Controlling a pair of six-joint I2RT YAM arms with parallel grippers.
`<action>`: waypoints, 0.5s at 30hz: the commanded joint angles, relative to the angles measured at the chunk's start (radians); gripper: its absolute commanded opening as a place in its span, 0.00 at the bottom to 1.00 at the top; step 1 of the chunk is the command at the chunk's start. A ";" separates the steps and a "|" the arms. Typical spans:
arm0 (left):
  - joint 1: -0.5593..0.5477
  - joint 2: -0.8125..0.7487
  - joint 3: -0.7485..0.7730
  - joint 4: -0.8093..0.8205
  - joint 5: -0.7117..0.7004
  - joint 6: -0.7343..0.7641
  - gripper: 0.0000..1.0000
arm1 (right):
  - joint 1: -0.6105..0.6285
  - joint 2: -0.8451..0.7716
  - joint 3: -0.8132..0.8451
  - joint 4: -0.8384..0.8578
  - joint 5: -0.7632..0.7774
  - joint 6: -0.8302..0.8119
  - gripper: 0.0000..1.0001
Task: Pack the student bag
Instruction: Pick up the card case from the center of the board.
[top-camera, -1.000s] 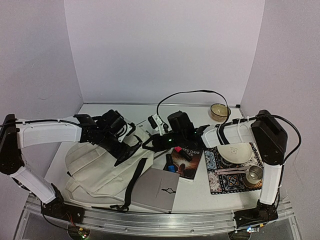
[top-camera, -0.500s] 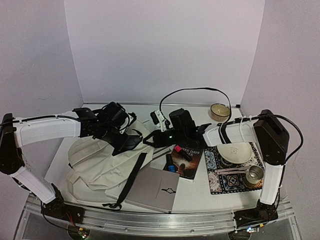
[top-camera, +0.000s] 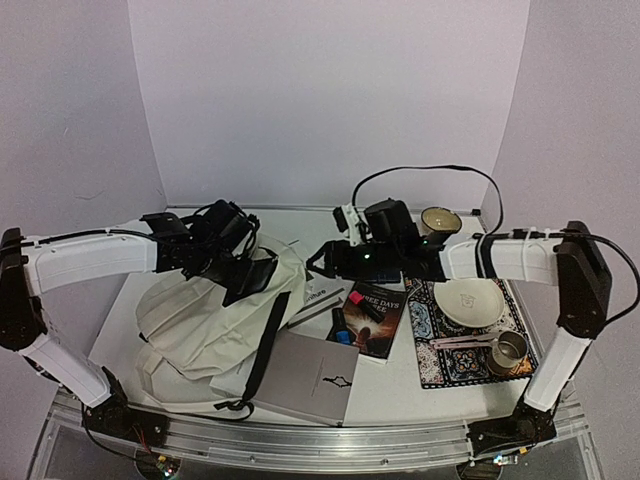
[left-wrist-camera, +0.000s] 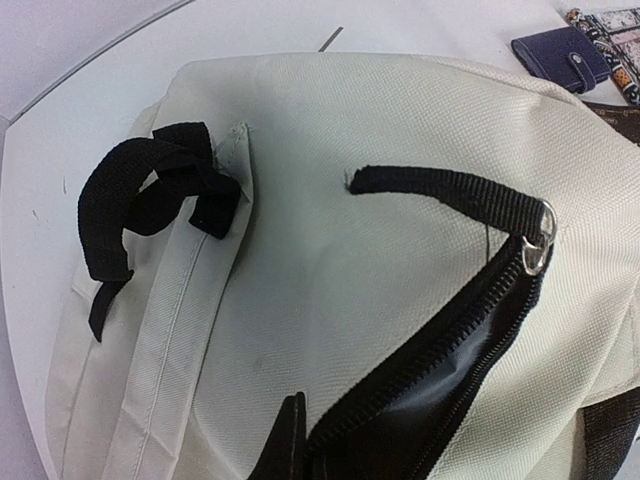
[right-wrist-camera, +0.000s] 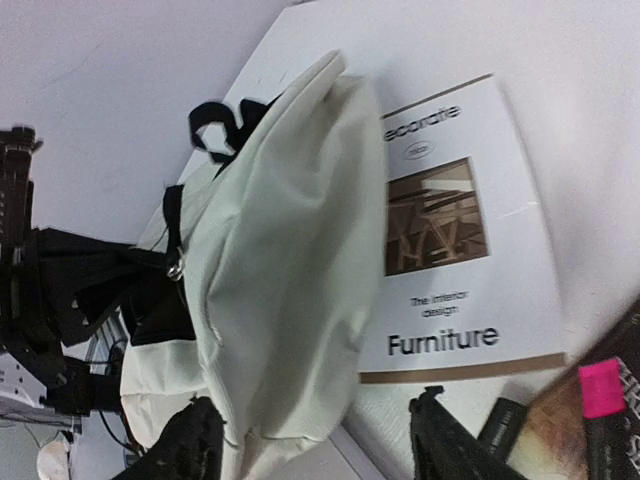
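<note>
Top external shows me one student bag on the bench's left half. Its long axis runs from the near-left corner toward mid far edge, top probably far. It is cream, with one black zipper partly open and one handle loop. The right gripper is spread and holds nothing; the left gripper I cannot tell.

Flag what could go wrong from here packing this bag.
1. The black zipper on the cream fabric backpack is only partly open; a flat item may snag there.
2. A black webbing strap lies across the grey flat notebook; lifting that could drag the bag.
3. The white Furniture magazine is partly covered by the bag, near the open right pincer; tugging fabric may shift it.
</note>
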 joint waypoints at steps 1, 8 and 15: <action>0.014 0.009 0.080 0.001 -0.008 -0.080 0.00 | -0.062 -0.118 -0.086 -0.128 0.156 0.037 0.70; 0.016 0.076 0.133 -0.016 0.041 -0.149 0.00 | -0.179 -0.172 -0.224 -0.140 0.274 0.128 0.79; 0.016 0.095 0.177 -0.030 0.043 -0.193 0.00 | -0.229 -0.067 -0.185 -0.141 0.447 0.279 0.77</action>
